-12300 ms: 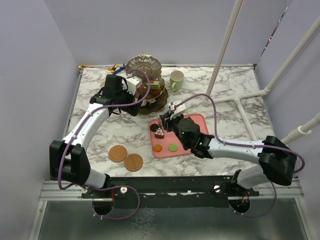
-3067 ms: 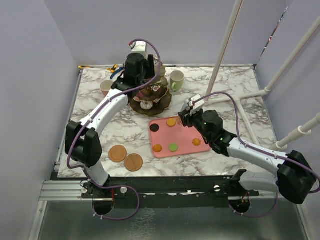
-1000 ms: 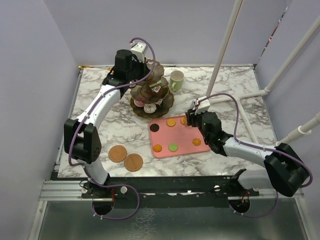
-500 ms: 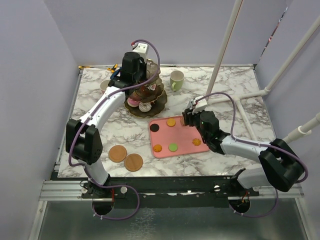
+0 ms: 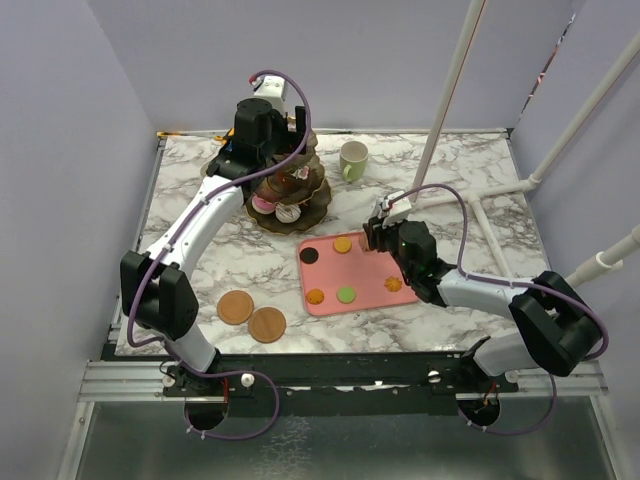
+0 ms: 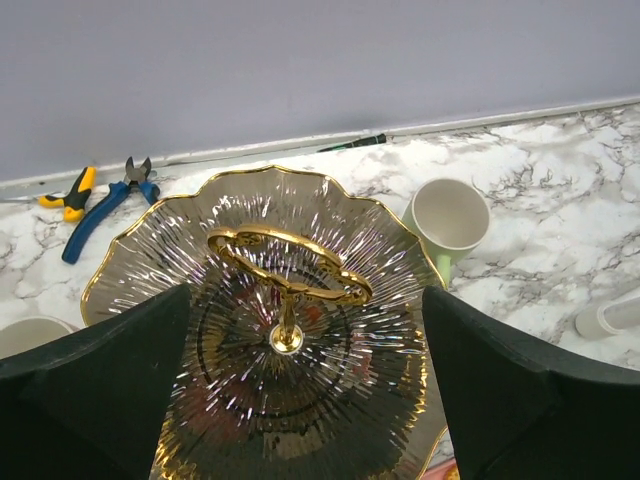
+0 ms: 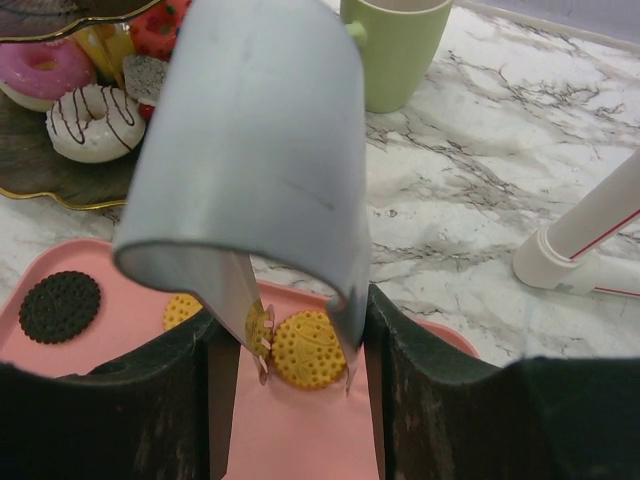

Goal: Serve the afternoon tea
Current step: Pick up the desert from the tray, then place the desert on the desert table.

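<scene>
- Two brown coasters (image 5: 236, 307) are lying side by side at the near left.
- The left gripper (image 5: 272, 125) is hovering over the tiered stand (image 5: 318, 202) at the far left. Its fingers (image 6: 110, 380) are spread wide either side of the gold ring (image 6: 288, 265), holding nothing.
- A green mug (image 5: 352, 160) is standing just right of the stand.
- The right gripper (image 5: 376, 238) is reaching onto the pink tray (image 5: 370, 295), half open around grey tongs, their tips either side of a yellow cookie (image 7: 305, 352). I cannot tell whether they are pinching it.

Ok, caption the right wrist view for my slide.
Right gripper holding grey tongs straddling a yellow cookie on the pink tray, with the pale-green mug and doughnuts on the stand beyond.
</scene>
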You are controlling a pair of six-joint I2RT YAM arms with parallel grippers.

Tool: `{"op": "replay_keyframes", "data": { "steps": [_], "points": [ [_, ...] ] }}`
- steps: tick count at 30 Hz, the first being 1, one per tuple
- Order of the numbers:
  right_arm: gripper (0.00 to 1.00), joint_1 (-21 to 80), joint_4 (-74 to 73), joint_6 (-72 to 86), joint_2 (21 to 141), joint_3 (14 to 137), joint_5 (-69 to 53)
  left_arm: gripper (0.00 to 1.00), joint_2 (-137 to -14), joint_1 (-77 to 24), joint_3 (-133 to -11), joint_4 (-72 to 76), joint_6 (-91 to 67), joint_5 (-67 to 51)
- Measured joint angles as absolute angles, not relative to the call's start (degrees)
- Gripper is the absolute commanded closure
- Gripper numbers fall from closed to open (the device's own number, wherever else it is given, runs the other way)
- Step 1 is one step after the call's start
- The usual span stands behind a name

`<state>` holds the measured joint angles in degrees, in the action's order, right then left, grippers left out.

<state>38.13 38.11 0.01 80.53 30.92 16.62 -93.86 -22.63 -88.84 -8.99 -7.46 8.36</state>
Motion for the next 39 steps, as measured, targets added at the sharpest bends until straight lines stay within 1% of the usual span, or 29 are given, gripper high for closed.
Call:
{"op": "replay_keyframes", "data": {
  "steps": [1, 5, 8, 17, 20, 24, 29, 33, 36, 39],
  "points": [
    [0.85, 38.1, 38.1, -0.2, 80.6, 31.0, 16.3, 0.01, -93.9, -22.6, -89.1, -9.5, -7.6, 8.3],
    [0.92, 38.1, 37.6, -1.1, 80.5, 31.3, 14.9, 0.01, -93.9, -22.6, -90.9, -13.5, -7.8, 8.0],
    [0.99, 38.1, 36.2, -1.6, 79.6, 31.6, 13.8, 0.01, -93.7, -22.3, -93.5, -17.3, -7.9, 7.9],
    [0.99, 38.1, 28.9, -2.7, 72.5, 34.8, 11.2, 0.01, -85.6, -22.1, -94.1, -26.4, -7.4, 6.4],
    [0.99, 38.2, 26.4, -2.7, 71.3, 37.8, 9.7, 0.01, -83.5, -21.7, -94.1, -27.4, -6.6, 6.5],
    [0.99, 38.5, 23.0, -2.9, 71.6, 44.8, 7.6, 0.01, -83.6, -19.7, -94.5, -28.3, -6.4, 7.2],
    [0.99, 40.5, 21.8, -3.1, 77.5, 59.4, 4.9, 0.01, -87.1, -11.6, -99.2, -31.0, -8.1, 5.8],
    [0.99, 42.5, 21.2, -3.1, 84.1, 69.0, 2.7, 0.01, -87.7, -8.3, -100.4, -32.6, -8.3, 4.5],
    [0.99, 43.5, 20.3, -3.1, 87.8, 72.4, 1.0, 0.01, -87.7, -8.2, -100.5, -32.9, -7.5, 3.4],
    [0.99, 44.2, 19.4, -3.1, 89.9, 72.8, -0.2, 0.01, -87.7, -8.0, -100.5, -33.1, -7.0, 2.4]
  ]
}}
